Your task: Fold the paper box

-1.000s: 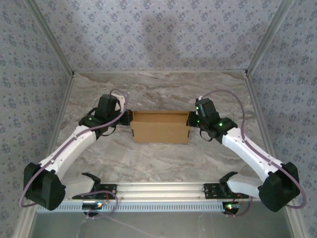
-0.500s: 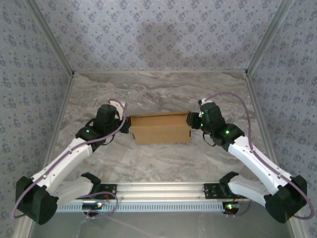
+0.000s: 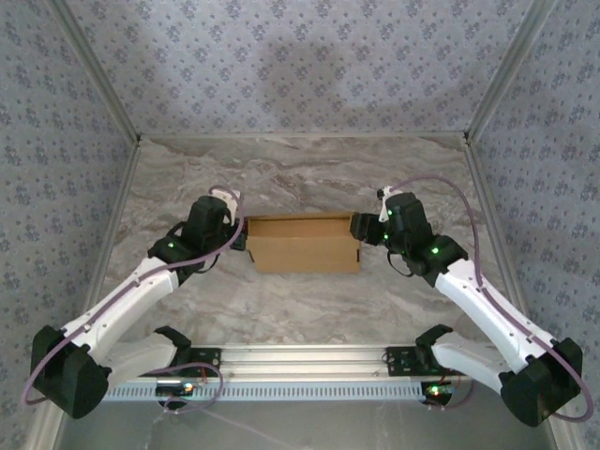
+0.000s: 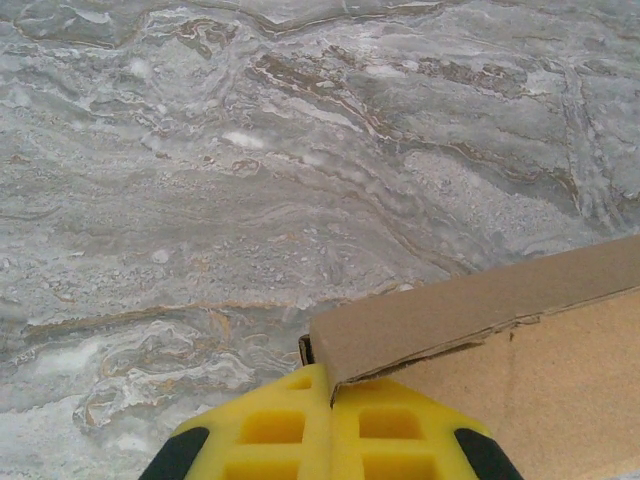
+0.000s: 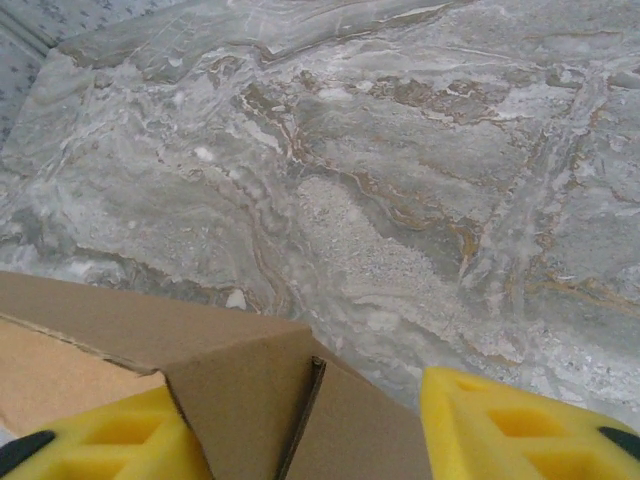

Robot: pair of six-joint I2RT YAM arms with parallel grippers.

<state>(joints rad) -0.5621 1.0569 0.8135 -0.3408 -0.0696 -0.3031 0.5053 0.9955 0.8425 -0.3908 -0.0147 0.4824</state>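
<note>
Left gripper (image 4: 330, 400): yellow fingers (image 4: 250, 430) pressed together, with the thin end wall of the paper box (image 3: 305, 246) running into the seam between them. Reads as clenched on that wall at the box's left end.

Right gripper (image 5: 300, 405): jaws stand apart and straddle the box's right corner. Near finger lies against the cardboard, and the box's corner fills the gap up to the far finger. Nothing grasped on this side.

Box sits mid-table on the marble-patterned table (image 3: 309, 173), between the two wrists, long side toward the arm bases.

Progress, as a judgement:
- Side walls are up at both ends, and the right wrist view shows a formed corner with a vertical slit at the fold. The body looks erected and squared.
- Left to do, probably: closing the lid and seating its tabs. The held left wall may also need tucking.

Hard to make out:
- From overhead the box reads as open-topped, with its rim and inner back wall visible.
- Both wrist views cut the box off at the frame edge, so the interior and far wall are seen only from overhead.
- How deep the left pinch goes is hidden by the fingers.
</note>
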